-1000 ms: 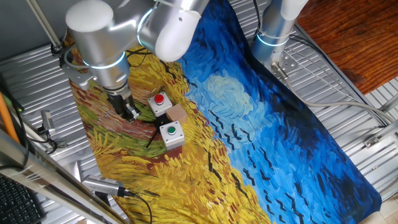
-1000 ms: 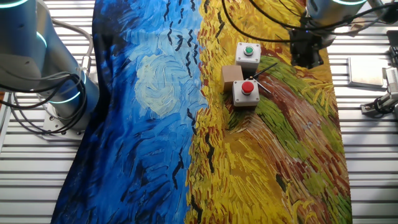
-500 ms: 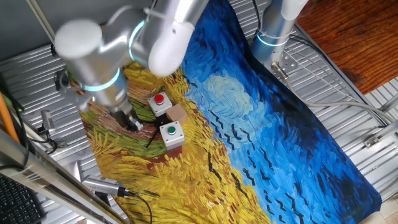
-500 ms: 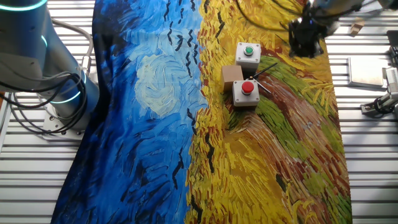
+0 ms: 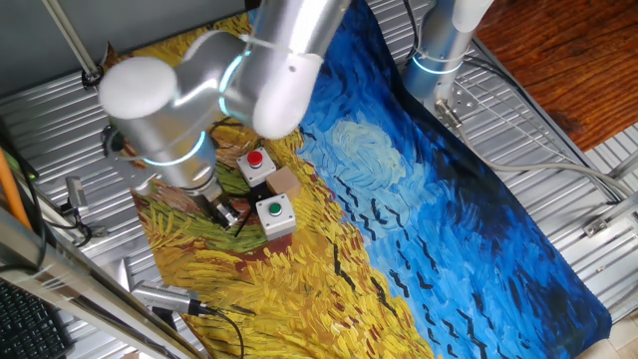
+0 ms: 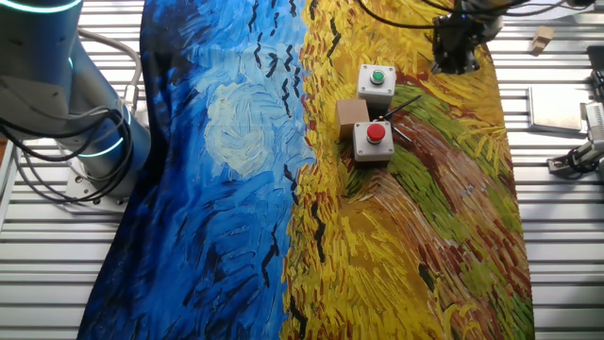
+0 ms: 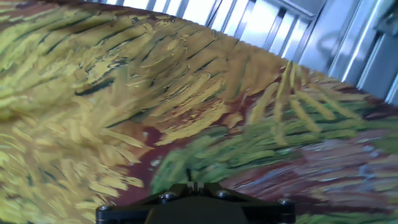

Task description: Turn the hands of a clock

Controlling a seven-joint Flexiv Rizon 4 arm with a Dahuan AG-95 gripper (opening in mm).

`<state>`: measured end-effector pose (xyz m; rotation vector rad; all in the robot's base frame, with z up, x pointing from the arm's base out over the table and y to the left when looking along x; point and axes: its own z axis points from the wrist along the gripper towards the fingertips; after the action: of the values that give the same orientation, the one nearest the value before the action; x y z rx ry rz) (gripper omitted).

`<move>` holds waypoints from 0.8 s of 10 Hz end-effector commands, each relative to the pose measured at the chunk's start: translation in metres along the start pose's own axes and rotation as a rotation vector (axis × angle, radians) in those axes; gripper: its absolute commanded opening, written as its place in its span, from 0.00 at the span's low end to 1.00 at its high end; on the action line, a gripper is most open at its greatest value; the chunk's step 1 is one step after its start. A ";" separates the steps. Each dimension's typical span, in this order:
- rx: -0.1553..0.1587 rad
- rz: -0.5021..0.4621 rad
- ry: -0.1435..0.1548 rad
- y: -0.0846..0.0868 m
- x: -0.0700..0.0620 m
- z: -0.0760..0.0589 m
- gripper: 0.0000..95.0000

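Note:
No clock shows in any view, and no black C-clamp shows either. My gripper [image 5: 225, 212] hangs above the painted cloth, close to the left of the green-button box [image 5: 274, 214]. In the other fixed view my gripper [image 6: 453, 59] is to the right of that box [image 6: 377, 82] and apart from it. In the hand view only the black gripper base and the closed tip [image 7: 194, 185] show, over yellow and green cloth. The jaws look shut and hold nothing.
A red-button box [image 5: 256, 166] and a small brown block [image 5: 285, 182] sit beside the green-button box; they also show in the other fixed view as the red-button box [image 6: 374, 140] and brown block [image 6: 352, 114]. A thin black wire [image 6: 406, 102] lies by the boxes. A second arm's base [image 6: 66, 123] stands at the cloth's far side.
My arm has swung over the cloth's yellow end, bringing the gripper closer to the green-button box. The boxes and block have not moved.

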<state>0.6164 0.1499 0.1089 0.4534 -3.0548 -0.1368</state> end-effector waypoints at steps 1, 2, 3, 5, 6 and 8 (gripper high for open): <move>-0.027 -0.102 -0.012 0.001 0.000 0.000 0.00; -0.026 -0.131 -0.007 0.001 0.000 0.000 0.00; -0.027 -0.137 -0.003 0.001 0.000 0.000 0.00; -0.037 -0.123 0.038 0.005 0.000 0.008 0.00; -0.031 -0.118 0.054 0.009 -0.001 0.011 0.00; -0.025 -0.111 0.060 0.011 -0.001 0.022 0.00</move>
<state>0.6136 0.1622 0.0897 0.6856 -2.9607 -0.1916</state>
